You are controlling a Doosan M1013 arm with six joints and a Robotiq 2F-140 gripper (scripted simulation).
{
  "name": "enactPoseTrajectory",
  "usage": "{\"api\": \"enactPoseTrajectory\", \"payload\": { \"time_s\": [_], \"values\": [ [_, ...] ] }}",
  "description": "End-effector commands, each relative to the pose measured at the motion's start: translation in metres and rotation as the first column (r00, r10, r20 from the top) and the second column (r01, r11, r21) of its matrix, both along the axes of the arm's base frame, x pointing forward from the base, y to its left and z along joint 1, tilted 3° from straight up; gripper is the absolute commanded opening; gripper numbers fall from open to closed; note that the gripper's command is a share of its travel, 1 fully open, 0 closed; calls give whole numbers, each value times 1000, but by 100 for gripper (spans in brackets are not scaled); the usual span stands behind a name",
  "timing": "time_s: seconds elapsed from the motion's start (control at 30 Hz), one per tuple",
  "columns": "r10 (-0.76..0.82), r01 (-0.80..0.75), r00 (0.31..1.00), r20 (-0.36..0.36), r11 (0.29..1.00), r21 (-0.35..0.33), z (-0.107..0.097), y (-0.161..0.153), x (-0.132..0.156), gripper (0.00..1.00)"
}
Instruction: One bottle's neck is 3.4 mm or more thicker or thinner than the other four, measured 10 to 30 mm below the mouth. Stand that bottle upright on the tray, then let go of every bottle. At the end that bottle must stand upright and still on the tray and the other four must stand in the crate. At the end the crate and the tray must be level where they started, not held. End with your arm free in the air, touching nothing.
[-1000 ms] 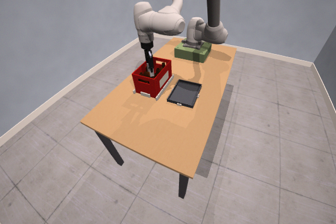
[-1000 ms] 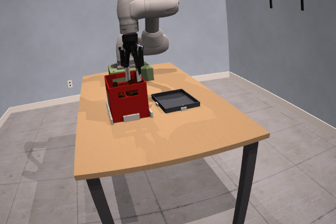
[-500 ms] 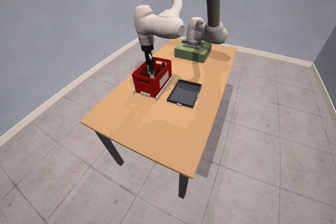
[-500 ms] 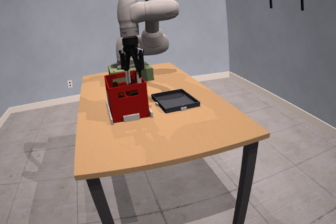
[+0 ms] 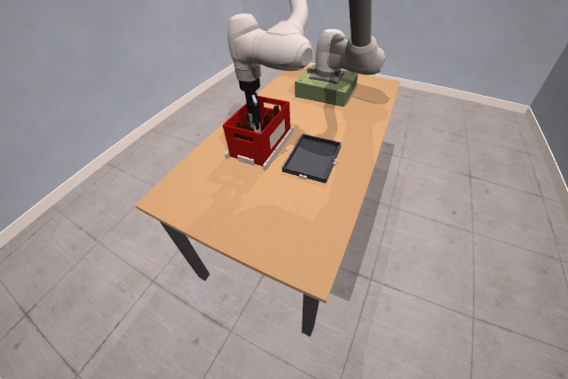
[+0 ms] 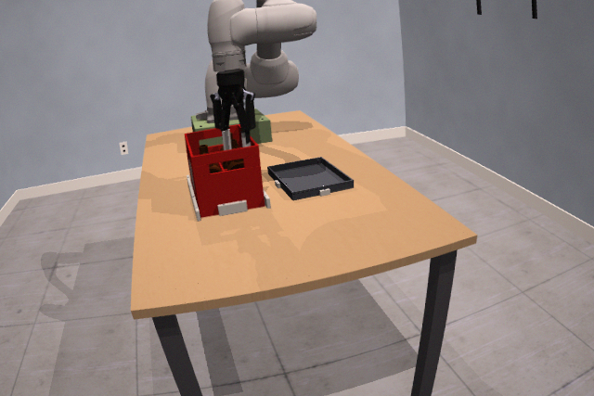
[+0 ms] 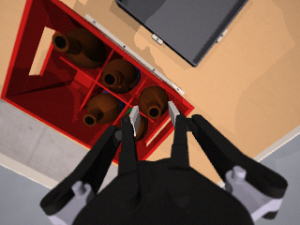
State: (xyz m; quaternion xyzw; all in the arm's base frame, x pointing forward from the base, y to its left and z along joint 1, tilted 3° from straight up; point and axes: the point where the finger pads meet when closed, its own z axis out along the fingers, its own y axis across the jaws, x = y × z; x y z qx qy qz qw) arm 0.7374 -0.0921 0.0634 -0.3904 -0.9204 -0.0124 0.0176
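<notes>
The red crate (image 5: 248, 150) (image 6: 230, 190) (image 7: 20, 53) stands level on the table and holds five brown bottles. In the wrist view one bottle (image 7: 153, 95) stands in a corner compartment, its mouth between the fingertips. My gripper (image 5: 256, 127) (image 6: 236, 139) (image 7: 154, 110) points down into the crate and is open, with a gap on each side of that neck. A second corner bottle (image 7: 141, 129) is partly hidden by a finger. Three others (image 7: 86, 47) (image 7: 123, 77) (image 7: 104, 110) stand further along. Neck thickness differences are too small to tell. The black tray (image 5: 311, 156) (image 6: 312, 178) (image 7: 187, 23) is empty.
One crate compartment (image 7: 52, 84) holds no bottle. Pale stops (image 5: 246, 160) (image 6: 232, 207) sit around the crate's base, and small ones (image 5: 303, 176) (image 6: 324, 191) by the tray. The arm's green base block (image 5: 319, 90) (image 6: 261, 127) is behind the crate.
</notes>
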Motion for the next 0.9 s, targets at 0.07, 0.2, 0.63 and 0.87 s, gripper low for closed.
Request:
{"api": "enactPoseTrajectory", "payload": {
  "time_s": [0.07, 0.2, 0.63, 0.87],
  "values": [
    [-2, 2, 1000, -1, 1000, 3, -7, 5, 0, 38],
    [-2, 2, 1000, -1, 1000, 3, -8, 5, 0, 38],
    [-2, 2, 1000, -1, 1000, 3, -9, 5, 0, 38],
    [-2, 2, 1000, -1, 1000, 3, -9, 5, 0, 38]
  ]
}}
